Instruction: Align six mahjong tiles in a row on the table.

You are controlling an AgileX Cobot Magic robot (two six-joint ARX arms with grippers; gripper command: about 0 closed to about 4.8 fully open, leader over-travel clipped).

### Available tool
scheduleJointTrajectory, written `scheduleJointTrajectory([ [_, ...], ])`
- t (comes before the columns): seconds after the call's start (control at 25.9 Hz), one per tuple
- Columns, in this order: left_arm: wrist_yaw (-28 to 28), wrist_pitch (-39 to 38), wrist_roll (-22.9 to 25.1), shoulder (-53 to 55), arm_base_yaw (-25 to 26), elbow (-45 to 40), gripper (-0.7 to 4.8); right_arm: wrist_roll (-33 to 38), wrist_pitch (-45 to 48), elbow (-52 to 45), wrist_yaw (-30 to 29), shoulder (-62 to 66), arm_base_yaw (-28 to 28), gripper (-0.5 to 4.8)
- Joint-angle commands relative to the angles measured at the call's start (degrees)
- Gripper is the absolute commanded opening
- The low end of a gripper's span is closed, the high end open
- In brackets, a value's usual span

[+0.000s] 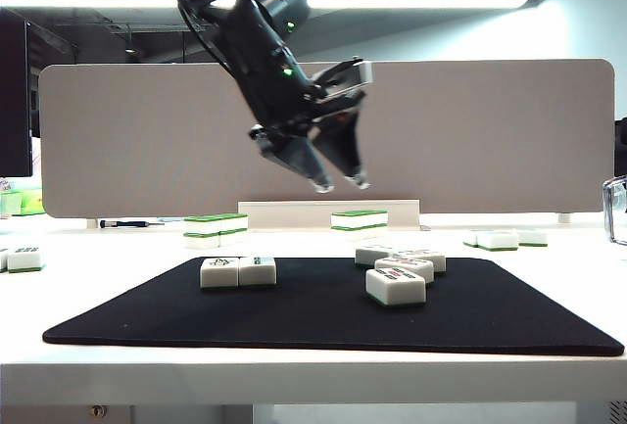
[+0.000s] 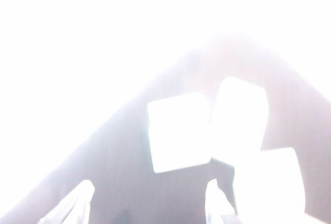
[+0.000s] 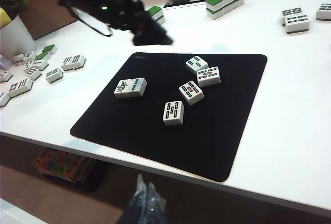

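Exterior view shows us the left gripper (image 1: 338,186) raised above the black mat (image 1: 323,331), jaws apart and empty, pointing down toward the loose tiles on the right side of the mat. We judge this height to be a transit pose, clearing the tiles before the next pick. Two mahjong tiles (image 1: 238,271) sit touching side by side on the mat's left part, the start of the row; four loose tiles (image 1: 397,269) lie clustered to the right, not yet aligned. The mat rests on the table (image 1: 294,370).

Right wrist view adds what the exterior view hides: the four loose tiles (image 3: 189,91) lie at differing angles, slightly apart. The right gripper (image 3: 146,198) hangs off the table's near edge, fingers together, holding nothing. Left wrist view is overexposed; we make out only pale tile shapes (image 2: 178,138)
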Motion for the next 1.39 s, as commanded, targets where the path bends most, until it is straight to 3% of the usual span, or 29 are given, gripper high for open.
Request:
scheduleJointTrajectory([
  [0.04, -0.2, 6.5, -2.6, 2.5, -2.3, 0.0, 2.86, -0.2, -0.1, 0.2, 0.1, -0.7, 0.1, -0.01],
  [0.31, -8.8, 12.9, -5.9, 7.3, -5.0, 0.0, 2.87, -0.2, -0.4, 0.2, 0.1, -0.7, 0.1, -0.01],
  [0.5, -8.8, 12.3, -7.5, 8.4, -4.9, 0.0, 2.92, -0.2, -0.5, 0.2, 0.1, -0.7, 0.1, -0.01],
  [0.62, -8.6, 11.6, -8.3, 8.7, -4.9, 0.0, 3.22, -0.2, -0.5, 0.2, 0.2, -0.7, 0.1, -0.01],
  [1.16, -8.7, 8.2, -8.3, 10.0, -5.0, 0.0, 3.22, -0.2, -0.5, 0.2, 1.6, -0.7, 0.1, -0.01],
  [1.39, -8.7, 8.5, -8.3, 10.1, -5.0, 0.0, 2.68, -0.2, -0.5, 0.2, 1.6, -0.7, 0.1, -0.01],
])
